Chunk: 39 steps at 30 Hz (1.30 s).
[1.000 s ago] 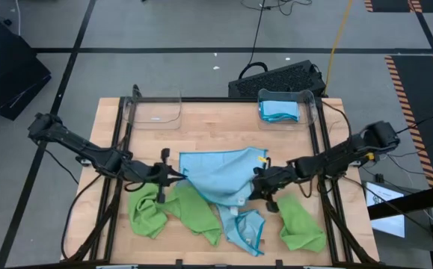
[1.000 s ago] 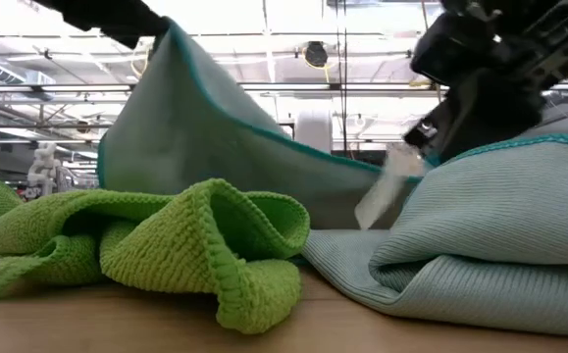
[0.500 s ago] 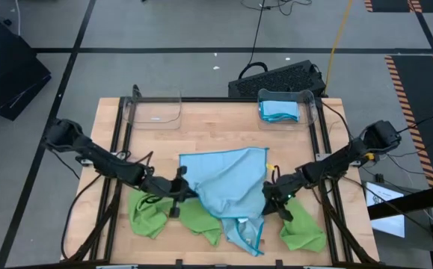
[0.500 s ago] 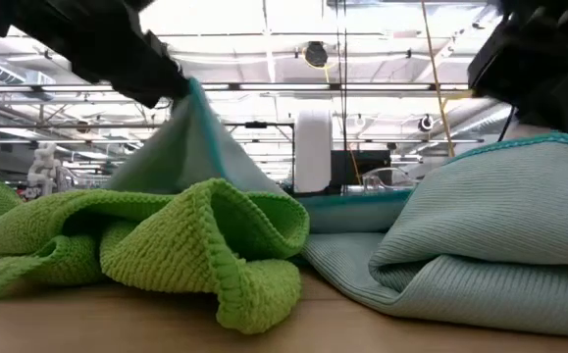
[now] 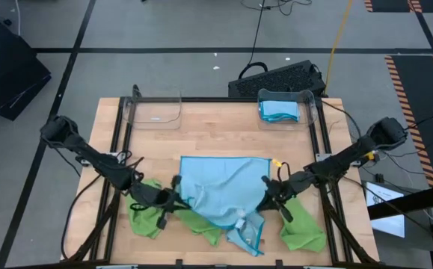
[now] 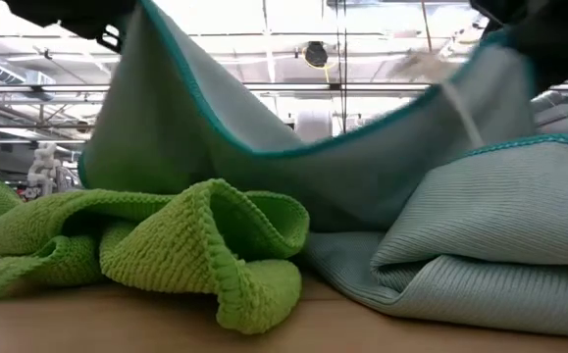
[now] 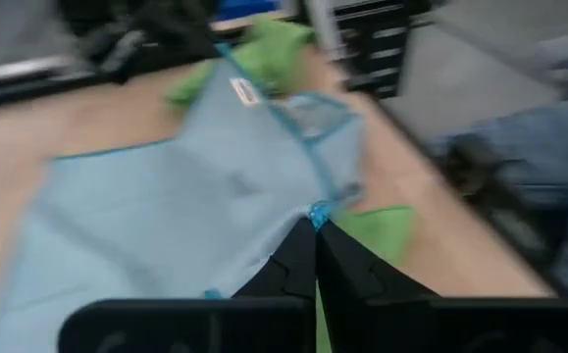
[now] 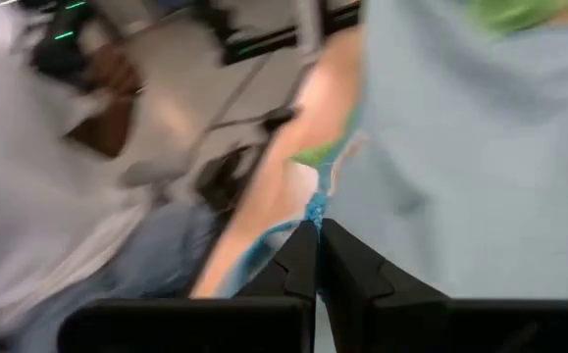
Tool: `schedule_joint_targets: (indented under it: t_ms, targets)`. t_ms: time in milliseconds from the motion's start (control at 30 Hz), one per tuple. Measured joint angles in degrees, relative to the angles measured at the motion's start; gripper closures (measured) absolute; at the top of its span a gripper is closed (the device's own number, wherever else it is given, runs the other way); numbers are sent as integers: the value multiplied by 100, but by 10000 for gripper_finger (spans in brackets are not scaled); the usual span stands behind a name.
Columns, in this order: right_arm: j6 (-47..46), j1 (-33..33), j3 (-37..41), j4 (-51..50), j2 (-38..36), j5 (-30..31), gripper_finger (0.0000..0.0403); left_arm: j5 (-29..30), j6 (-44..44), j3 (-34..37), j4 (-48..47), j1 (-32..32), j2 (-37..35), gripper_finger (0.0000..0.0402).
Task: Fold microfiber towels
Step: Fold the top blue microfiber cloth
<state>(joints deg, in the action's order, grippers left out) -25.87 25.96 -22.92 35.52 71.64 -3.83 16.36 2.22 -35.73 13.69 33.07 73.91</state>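
Observation:
A light blue microfiber towel [image 5: 223,185] with teal edging is spread between my two grippers at the table's middle. My left gripper [image 5: 177,196] is shut on its near left corner and my right gripper [image 5: 268,190] on its near right corner. In the low view the towel [image 6: 293,157] hangs between them, and its teal edge sags in the middle. Its far edge [image 5: 223,158] looks to lie on the table. Lime green towels [image 5: 149,213] [image 5: 302,226] and a crumpled blue one [image 5: 246,233] lie bunched along the near edge. My left gripper pinches the towel's teal-edged near left corner [image 7: 318,211] between its two shut fingers, coming from the table's left and slanting a little down. The corner is lifted above the green towels. My right gripper pinches the teal-edged near right corner [image 8: 315,208] between its shut fingers, coming from the table's right, nearly level. That corner is also lifted, and the edge between the two holds sags.
A clear bin [image 5: 156,109] stands at the far left of the table. A second clear bin [image 5: 308,104] at the far right holds folded blue towels [image 5: 279,110]. Bare wood shows between the bins and the spread towel.
Both grippers have carried their corners toward the table's near edge. The blue towel was skewed and bunched toward the right and is now spread into a rectangle. In the low view its near edge has risen and hangs between the two grippers.

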Motion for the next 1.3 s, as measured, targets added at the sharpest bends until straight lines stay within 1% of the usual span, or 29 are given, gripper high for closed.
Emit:
schedule_joint_targets:
  t_ms: [133,200,367,467,567,700,833,1000,1067,1300]
  targets:
    - [-53,-70,-1,-738,-432,1041,399,1279,177,-1,-733,-62,-237,391]
    - [-131,-111,-2,-1190,-587,1509,399,1629,308,-2,-1099,-174,-276,389]
    - [-422,-234,-2,-2282,-733,2493,399,1747,825,0,-1834,-661,-236,398]
    - [-503,-310,-2,-2777,-737,2960,399,1914,1019,0,-2146,-895,-210,393]
    - [-598,-385,-2,-3194,-737,3343,399,2022,1040,0,-2265,-1089,-214,392]
    - [-752,-546,-4,-3564,-737,3490,399,2011,1101,0,-2413,-1396,-214,397]
    - [-931,-691,-3,-3819,-735,3571,399,1974,1167,0,-2450,-1667,-186,388]
    - [-1040,-850,146,-3767,-733,3697,399,1955,1118,-2,-2395,-1943,56,394]
    - [-1096,-920,197,-3761,-734,3689,399,1813,1026,0,-2432,-2048,194,398]
    - [-1143,-972,243,-3750,-735,3678,399,1836,722,0,-2275,-2291,295,385]
